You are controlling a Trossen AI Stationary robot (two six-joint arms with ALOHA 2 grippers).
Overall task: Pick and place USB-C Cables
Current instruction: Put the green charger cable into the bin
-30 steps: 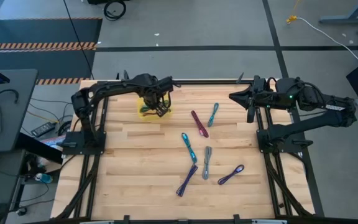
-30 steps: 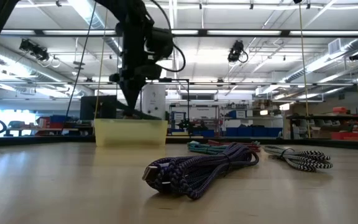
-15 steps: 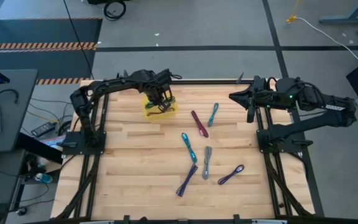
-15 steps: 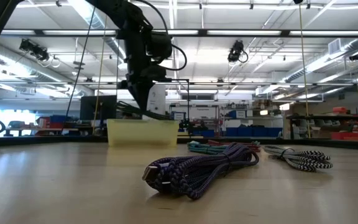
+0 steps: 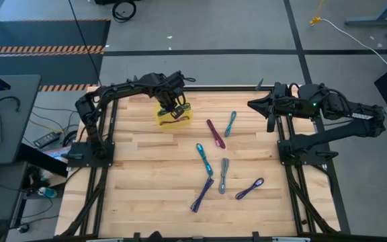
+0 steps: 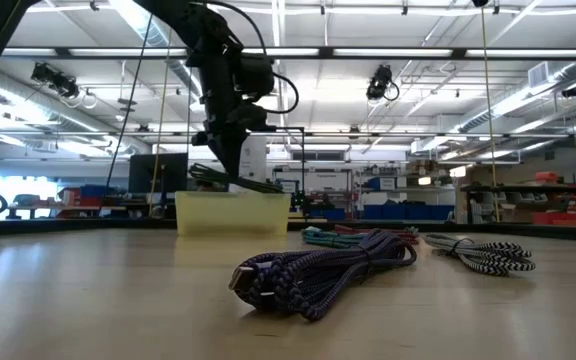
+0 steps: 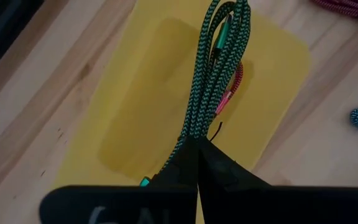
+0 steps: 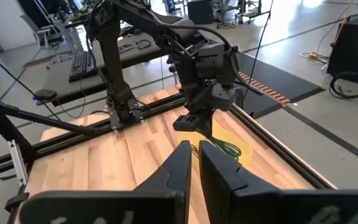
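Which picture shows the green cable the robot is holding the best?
The left wrist view: the green cable fills it, pinched in the left pincer above the yellow tray. The high view shows it tiny, the low view side-on over the tray, and the right wrist view far off.
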